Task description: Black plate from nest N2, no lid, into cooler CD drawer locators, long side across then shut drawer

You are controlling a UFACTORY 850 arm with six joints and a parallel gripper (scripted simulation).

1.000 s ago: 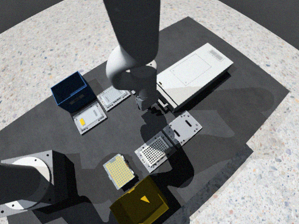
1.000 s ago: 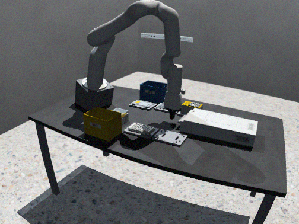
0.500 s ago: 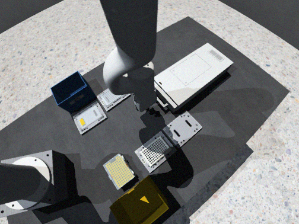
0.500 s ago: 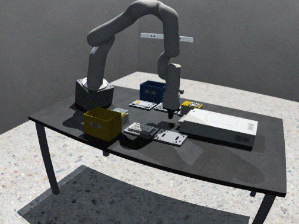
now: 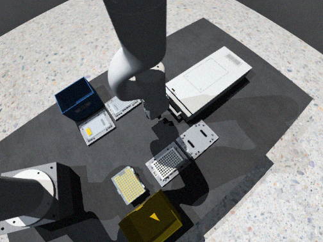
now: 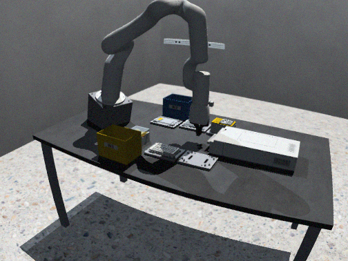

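One camera hangs high above the bench point(image 5: 243, 118), looking steeply down, close in behind the arm point(image 5: 134, 31). The other stands off in the room at the bench's near edge, above table height, taking in everything. Both share the white cooler point(image 6: 255, 144) and the yellow bin point(image 6: 117, 144).

One arm point(image 6: 114, 72); one gripper point(image 6: 199, 131), fingers closed on nothing; one counter point(image 6: 269, 196); two bins, a blue one point(image 5: 78, 99) and a yellow one point(image 5: 150, 220); one white cooler point(image 5: 208, 79); four flat nest plates in the top view (a fifth item, yellow-edged, shows only in the exterior view) point(image 6: 224, 121); one cream well plate point(image 5: 129, 185).
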